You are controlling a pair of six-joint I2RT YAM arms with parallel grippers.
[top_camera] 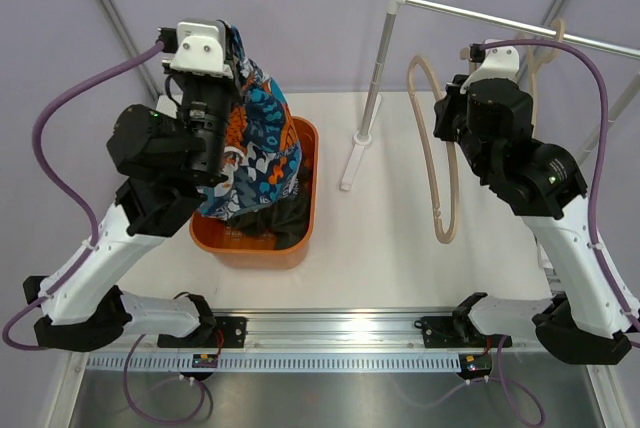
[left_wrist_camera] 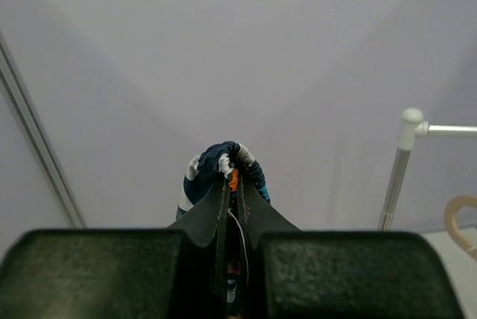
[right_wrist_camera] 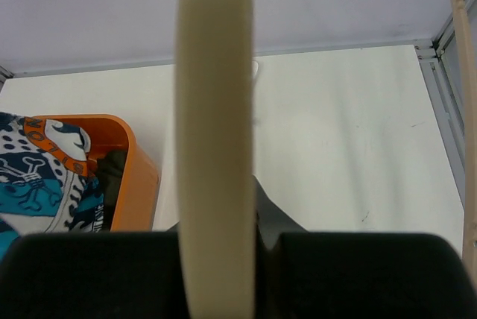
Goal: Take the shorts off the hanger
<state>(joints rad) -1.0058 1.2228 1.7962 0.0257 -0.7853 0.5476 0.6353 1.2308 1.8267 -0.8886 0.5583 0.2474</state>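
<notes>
Bin [top_camera: 312,163] on table [top_camera: 400,258], left side – upper shorts [top_camera: 265,133] hang over it from left gripper [left_wrist_camera: 232,177], lower shorts [top_camera: 272,220] lie inside. Rack pole [top_camera: 373,88] right of bin; hanger [right_wrist_camera: 215,147] on rail [top_camera: 480,16], further right.

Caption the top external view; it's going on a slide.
Left gripper holds printed shorts above the orange bin; right gripper grips the bare beige hanger.

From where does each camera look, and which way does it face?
Top external: above and behind, facing down on the table; left arm and right arm show.
Left wrist: behind the left tool, facing the wall; its fingers pinch the printed shorts.
Right wrist: behind the right tool, facing across the table; its fingers clamp the hanger.
Shared: top and right wrist show the orange bin.
</notes>
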